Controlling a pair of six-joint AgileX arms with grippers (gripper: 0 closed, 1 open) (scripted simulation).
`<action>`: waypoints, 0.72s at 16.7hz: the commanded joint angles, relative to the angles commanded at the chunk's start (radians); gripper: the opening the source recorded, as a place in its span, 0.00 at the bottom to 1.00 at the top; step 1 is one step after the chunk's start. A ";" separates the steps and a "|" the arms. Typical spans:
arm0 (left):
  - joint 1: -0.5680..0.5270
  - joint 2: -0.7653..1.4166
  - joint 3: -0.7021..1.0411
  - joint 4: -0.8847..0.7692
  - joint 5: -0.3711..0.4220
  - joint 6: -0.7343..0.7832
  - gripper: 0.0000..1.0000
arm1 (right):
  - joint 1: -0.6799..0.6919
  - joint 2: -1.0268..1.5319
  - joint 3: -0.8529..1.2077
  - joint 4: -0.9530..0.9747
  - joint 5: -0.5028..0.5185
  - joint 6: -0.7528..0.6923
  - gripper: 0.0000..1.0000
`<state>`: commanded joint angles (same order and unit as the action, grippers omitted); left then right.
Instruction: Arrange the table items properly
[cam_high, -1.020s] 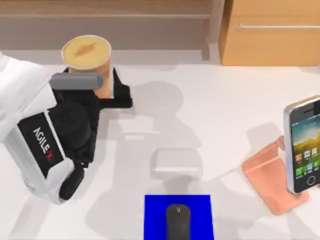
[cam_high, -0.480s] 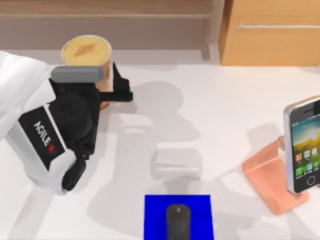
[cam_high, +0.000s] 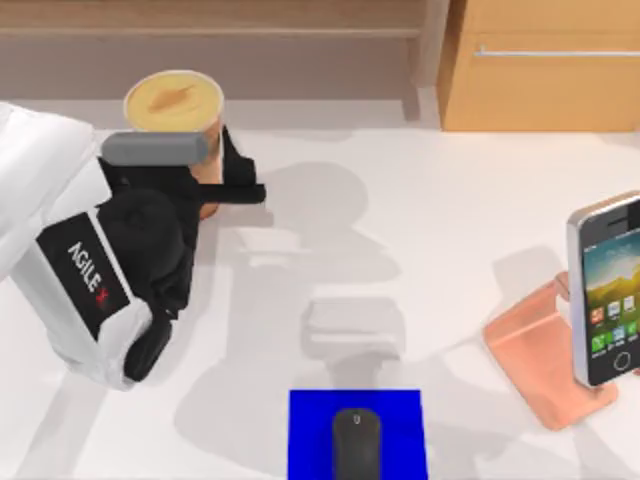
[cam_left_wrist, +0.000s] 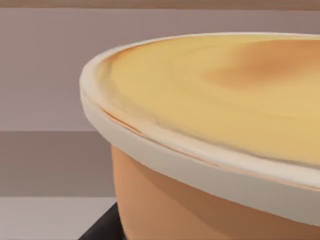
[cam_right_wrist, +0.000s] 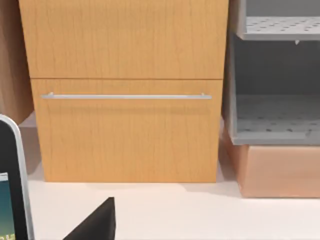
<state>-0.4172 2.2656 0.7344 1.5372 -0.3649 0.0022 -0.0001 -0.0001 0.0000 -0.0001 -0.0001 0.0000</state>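
Note:
The tall orange cup (cam_high: 175, 105) with its yellowish top stands at the back left of the table. My left gripper (cam_high: 207, 187) is shut on the cup's lower body, with one black finger (cam_high: 243, 190) against its right side. In the left wrist view the cup (cam_left_wrist: 210, 130) is very close. A dark-grey mouse (cam_high: 356, 445) lies on the blue mat (cam_high: 310, 430) at the front middle. At the right, the smartphone (cam_high: 608, 290) leans upright on the rose-gold stand (cam_high: 535, 360). A dark part of my right gripper (cam_right_wrist: 95, 222) sits beside the phone's edge (cam_right_wrist: 12, 185).
A wooden drawer cabinet (cam_high: 540, 70) stands at the back right, and a low shelf (cam_high: 220, 30) runs along the back. In the right wrist view, grey open shelves (cam_right_wrist: 275, 75) stand beside the cabinet (cam_right_wrist: 125, 90). Bare white tabletop (cam_high: 440, 230) lies between cup and phone.
My left arm has slid toward the back, bringing its gripper up around the cup's base. The cup, mouse and phone have stayed where they were.

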 joint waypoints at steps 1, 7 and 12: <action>0.000 0.000 0.000 0.000 0.000 0.000 0.17 | 0.000 0.000 0.000 0.000 0.000 0.000 1.00; 0.000 0.000 0.000 0.000 0.000 0.000 0.00 | 0.000 0.000 0.000 0.000 0.000 0.000 1.00; -0.002 -0.001 -0.001 0.000 0.000 0.002 0.00 | 0.000 0.000 0.000 0.000 0.000 0.000 1.00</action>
<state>-0.4191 2.2647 0.7334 1.5372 -0.3652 0.0038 -0.0001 -0.0001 0.0000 -0.0001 -0.0001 0.0000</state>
